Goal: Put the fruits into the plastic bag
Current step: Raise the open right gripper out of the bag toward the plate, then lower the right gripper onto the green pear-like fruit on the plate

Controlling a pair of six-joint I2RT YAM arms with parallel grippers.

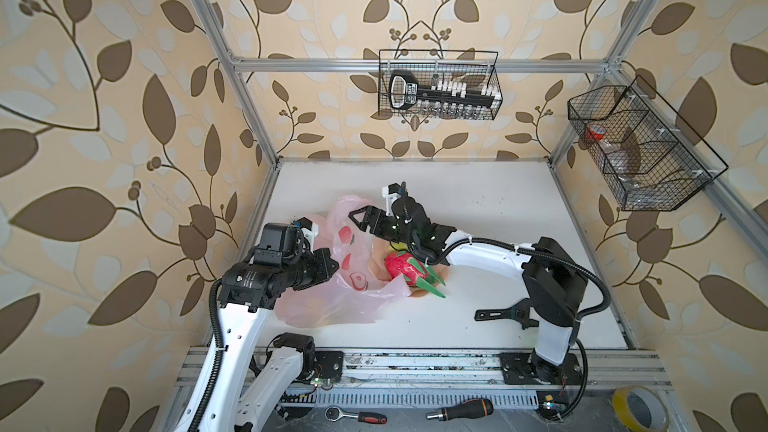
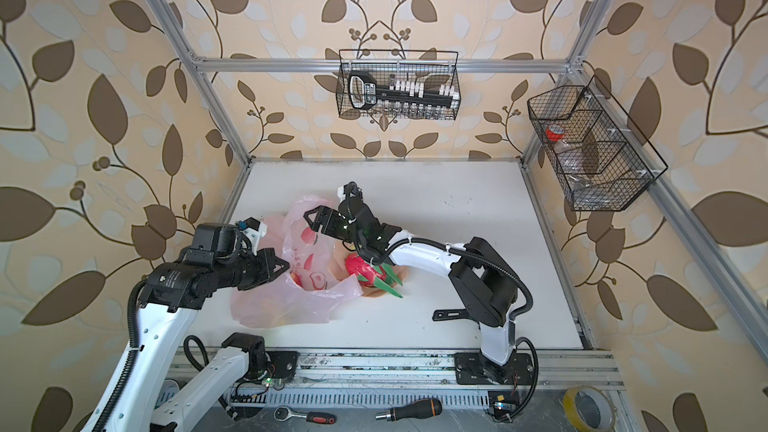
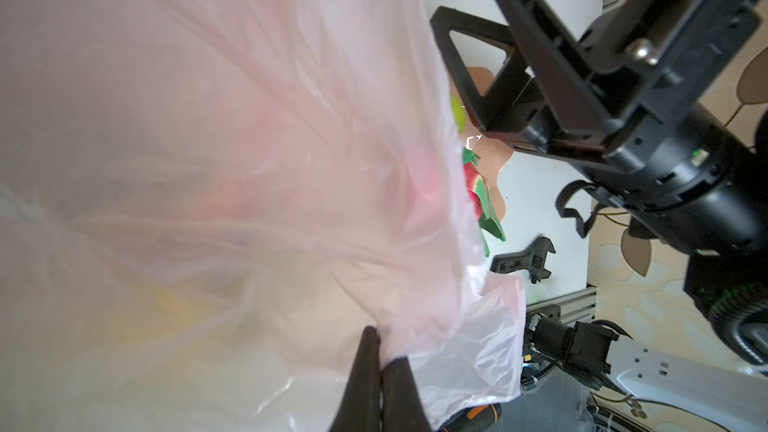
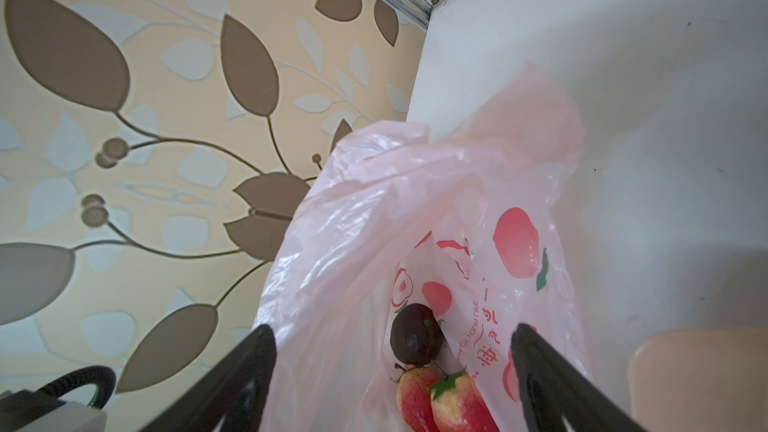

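The pale pink plastic bag (image 1: 332, 301) (image 2: 286, 303) lies at the table's left, mouth held up. My left gripper (image 1: 334, 265) (image 3: 384, 351) is shut on the bag's rim (image 3: 415, 326). My right gripper (image 1: 357, 218) (image 4: 395, 336) hangs open over the bag's mouth with nothing between its fingers. Inside the bag (image 4: 374, 222) lie a dark purple ball (image 4: 415, 338) and two red strawberries (image 4: 415, 396). The dragon fruit (image 1: 401, 265) (image 2: 361, 265) rests in the peach bowl (image 1: 419, 293) right of the bag, with a yellow-green fruit (image 1: 395, 247) behind it, partly hidden by my right arm.
A black adjustable wrench (image 1: 503, 312) lies on the table near the right arm's base. Wire baskets (image 1: 438, 85) (image 1: 640, 147) hang on the back and right walls. A ratchet (image 1: 355, 415), a screwdriver (image 1: 461, 409) and a tape roll (image 1: 640, 407) lie by the front rail.
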